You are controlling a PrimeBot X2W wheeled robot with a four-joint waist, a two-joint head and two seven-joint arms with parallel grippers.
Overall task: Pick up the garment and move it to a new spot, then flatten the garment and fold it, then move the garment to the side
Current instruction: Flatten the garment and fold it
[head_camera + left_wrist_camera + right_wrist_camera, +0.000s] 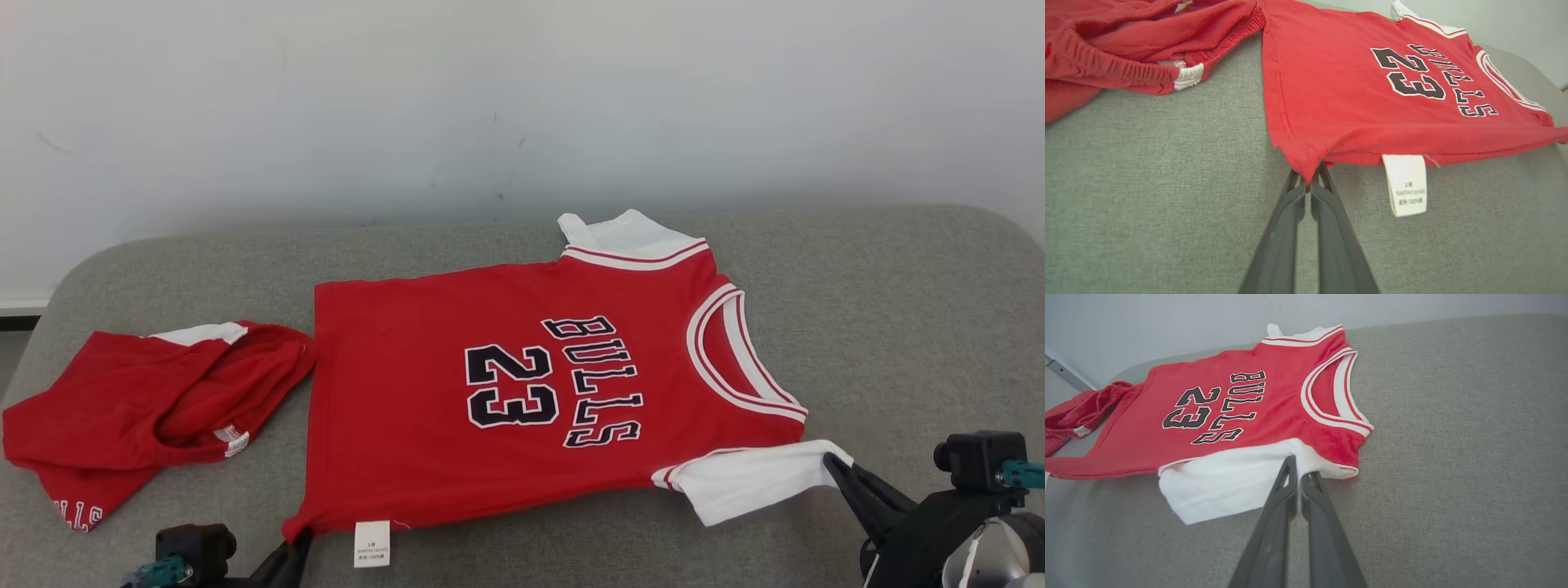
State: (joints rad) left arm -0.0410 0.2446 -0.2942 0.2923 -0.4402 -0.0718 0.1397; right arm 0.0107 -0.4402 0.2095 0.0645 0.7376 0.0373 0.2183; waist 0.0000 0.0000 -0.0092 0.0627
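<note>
The garment point(490, 392) is a red jersey with white sleeves and "BULLS 23" in black, spread front-up across the grey cushion, neck to the right. My left gripper point(298, 539) is shut on its near hem corner point(1306, 163), beside the white care label point(1406, 183). My right gripper point(833, 459) is shut on the near white sleeve point(1229, 482), pinching its edge close to the armhole. In the right wrist view the garment point(1241, 412) lies mostly flat, with the far sleeve point(1302, 335) poking out behind.
Crumpled red shorts point(147, 408) lie at the left, their waistband point(1147, 73) almost touching the jersey's hem. The grey cushion point(898, 310) has bare room to the right and along the front. A pale wall point(522, 98) stands right behind.
</note>
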